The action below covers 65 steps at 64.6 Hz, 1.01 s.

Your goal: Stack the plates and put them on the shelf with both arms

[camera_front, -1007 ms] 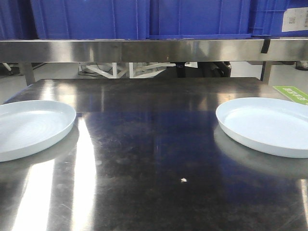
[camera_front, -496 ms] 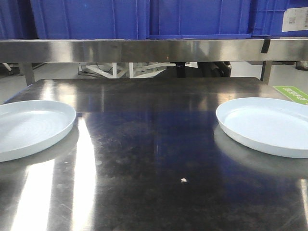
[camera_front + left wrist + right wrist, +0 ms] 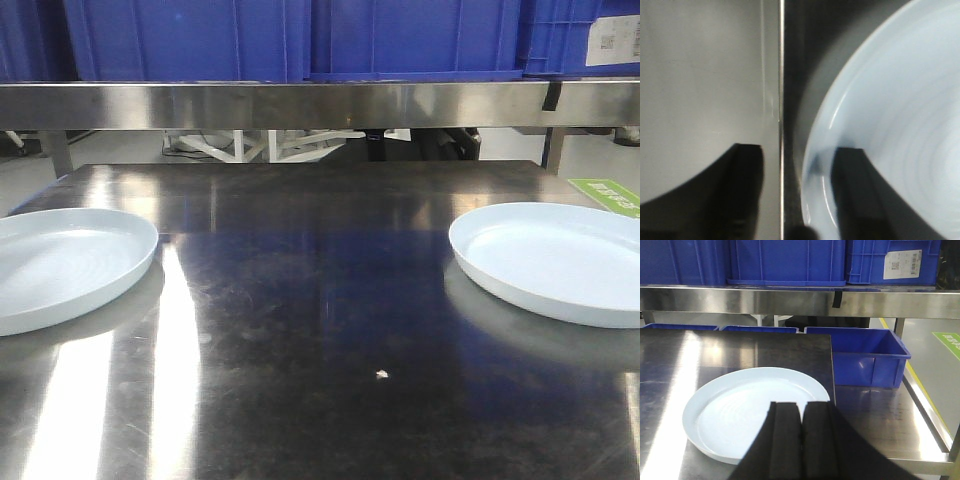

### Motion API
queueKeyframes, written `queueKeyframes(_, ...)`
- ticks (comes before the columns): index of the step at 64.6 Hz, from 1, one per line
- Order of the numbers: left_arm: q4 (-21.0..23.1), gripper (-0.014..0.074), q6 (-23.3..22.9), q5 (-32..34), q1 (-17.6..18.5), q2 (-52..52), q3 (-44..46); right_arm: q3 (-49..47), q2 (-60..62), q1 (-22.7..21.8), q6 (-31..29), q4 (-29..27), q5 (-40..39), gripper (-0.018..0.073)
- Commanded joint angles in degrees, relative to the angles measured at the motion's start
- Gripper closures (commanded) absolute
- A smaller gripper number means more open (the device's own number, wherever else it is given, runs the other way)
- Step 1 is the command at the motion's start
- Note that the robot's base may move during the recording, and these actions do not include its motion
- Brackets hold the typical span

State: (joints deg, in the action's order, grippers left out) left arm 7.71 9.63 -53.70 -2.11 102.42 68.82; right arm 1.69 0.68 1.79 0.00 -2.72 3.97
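Nothing has moved since a second ago: in the front view both plates lie where they lay. The task is barely begun. The left plate [image 3: 60, 265] sits at the tabletop's [image 3: 320, 300] left edge and the right plate [image 3: 555, 260] near its right edge, well apart and unstacked. No plate shows on the shelf [image 3: 300, 105] above.

Left to do, I judge: lift one plate, set it on the other, and raise the pair to the shelf.

The left claw [image 3: 799, 150] has its fingers apart, one over the left plate's rim and one beyond the tabletop's edge; I cannot tell whether it touches. The right claw [image 3: 801, 407] has its fingers together, gripping nothing, over the right plate's near rim.

Count: two plates, two claws, one shelf, at least three blue crates [image 3: 400, 35] on it, and one pale speck [image 3: 381, 375] on the tabletop.
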Motion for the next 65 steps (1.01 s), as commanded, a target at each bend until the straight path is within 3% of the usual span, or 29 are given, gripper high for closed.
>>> queueKeyframes(1, 0.7, 0.0377, 0.0, -0.5, 0.0, -2.4, 1.6, 0.0, 1.1, 0.0, -0.4, 0.6, -4.6, 0.0512)
queueKeyframes(9, 0.7, 0.0522, 0.0, -1.2, 0.0, -2.4, 1.6, 0.0, 1.1, 0.0, -0.4, 0.6, -4.6, 0.0512)
queueKeyframes(32, 1.4, 0.051, 0.0, -6.5, 0.0, -2.6, 3.6, 0.0, 1.1, 0.0, -0.4, 0.6, -4.6, 0.0512)
queueKeyframes(52, 12.3, 0.0511, 0.0, -11.0, 0.0, -3.4, 11.2, 0.0, 1.1, 0.0, -0.4, 0.6, -4.6, 0.0512)
queueKeyframes(65, 19.7, 0.0516, 0.0, -9.9, 2.4, -3.8, 12.3, 0.0, 1.1, 0.0, -0.4, 0.6, -4.6, 0.0512)
